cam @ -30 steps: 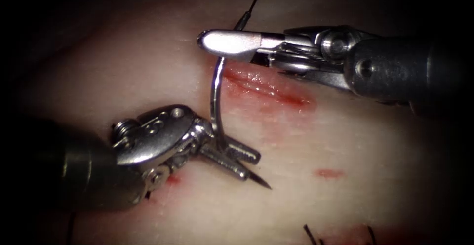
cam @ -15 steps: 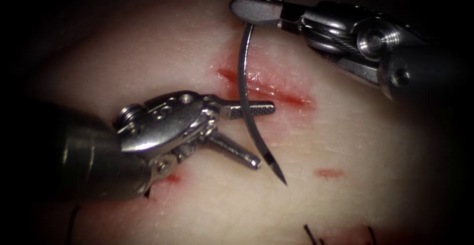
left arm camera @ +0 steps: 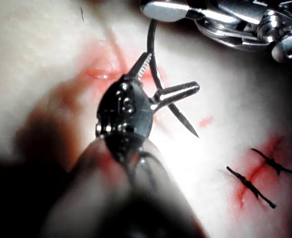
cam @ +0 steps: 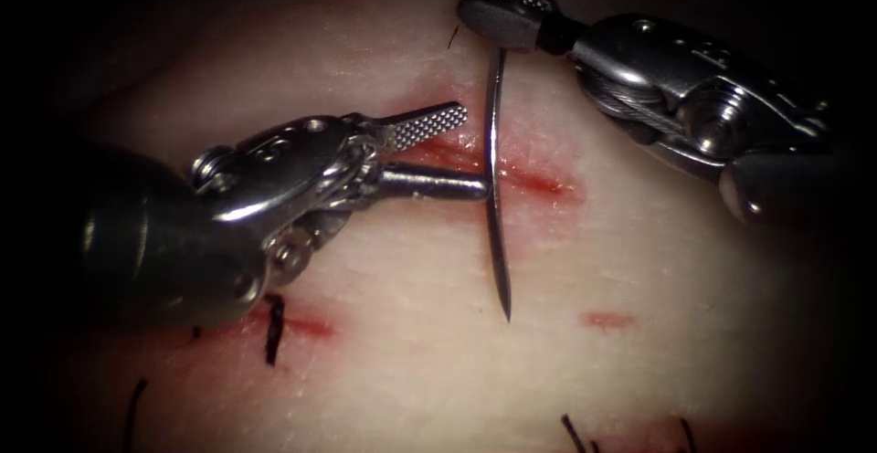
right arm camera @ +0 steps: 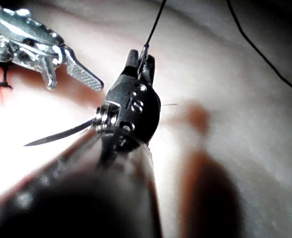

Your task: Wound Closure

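Taking the cut (cam: 493,165) as the landmark and reading across from its left, the left tool (cam: 448,152) has let go of the needle: a second back its jaws pinched the shaft close behind the point, low on the left of the cut, and now they stand spread and empty, lifted up so that the toothed upper jaw lies over the cut's left end and the smooth lower jaw reaches in until it touches, or very nearly touches, the needle's shaft. The left wrist view shows the same spread jaws (left arm camera: 158,82) with the needle (left arm camera: 165,94) running between them, not gripped. Over the cut itself the needle (cam: 496,197) hangs free of the tissue (cam: 639,261), swung round so that it crosses the cut nearly straight, its point well below the cut and clear of the surface. Above the cut and a little to its right, the right tool (cam: 501,10) is clamped on the needle's blunt end near where the thread (right arm camera: 155,22) joins, having carried that end upward and rightward. Judged from this, the needle now rests wholly with the right tool, held at its rear end, with the point free.
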### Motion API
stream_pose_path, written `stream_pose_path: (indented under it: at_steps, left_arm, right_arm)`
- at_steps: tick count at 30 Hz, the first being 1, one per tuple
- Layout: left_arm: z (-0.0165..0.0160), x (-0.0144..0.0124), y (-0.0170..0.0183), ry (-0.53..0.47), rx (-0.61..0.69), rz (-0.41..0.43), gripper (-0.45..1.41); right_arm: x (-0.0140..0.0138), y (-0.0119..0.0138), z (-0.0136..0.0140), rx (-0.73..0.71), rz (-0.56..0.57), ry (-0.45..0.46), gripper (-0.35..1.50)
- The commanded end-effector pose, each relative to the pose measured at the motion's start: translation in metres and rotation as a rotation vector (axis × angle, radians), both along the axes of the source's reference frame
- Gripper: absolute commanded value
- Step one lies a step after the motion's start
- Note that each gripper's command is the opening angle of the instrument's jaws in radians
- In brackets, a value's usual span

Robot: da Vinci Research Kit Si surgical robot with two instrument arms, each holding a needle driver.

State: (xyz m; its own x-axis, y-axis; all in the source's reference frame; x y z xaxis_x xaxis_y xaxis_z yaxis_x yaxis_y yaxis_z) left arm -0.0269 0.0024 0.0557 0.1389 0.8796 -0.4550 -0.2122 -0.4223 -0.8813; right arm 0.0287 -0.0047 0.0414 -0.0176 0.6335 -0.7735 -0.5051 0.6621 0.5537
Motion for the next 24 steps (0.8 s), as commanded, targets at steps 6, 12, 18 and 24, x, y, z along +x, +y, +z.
stream_pose_path:
  at_steps: [6,12,18,24]
  left_arm:
    - [0.0009,-0.0003,-0.0001,0.008,0.064,0.008,0.88]
    - [0.0016,-0.0010,-0.0003,0.063,0.105,0.029,1.18]
    - [0.0020,-0.0020,0.0000,0.081,0.131,0.024,1.16]
    - [0.0019,-0.0020,-0.0002,0.055,0.216,0.016,0.30]
  right_arm:
    - [0.0009,0.0004,-0.0001,-0.059,-0.003,0.023,-0.35]
    - [0.0015,0.0004,-0.0012,-0.106,-0.009,0.046,-0.35]
    - [0.0034,-0.0002,-0.0023,-0.224,-0.045,0.053,-0.35]
    - [0.0047,-0.0009,-0.0023,-0.278,-0.064,0.051,-0.35]
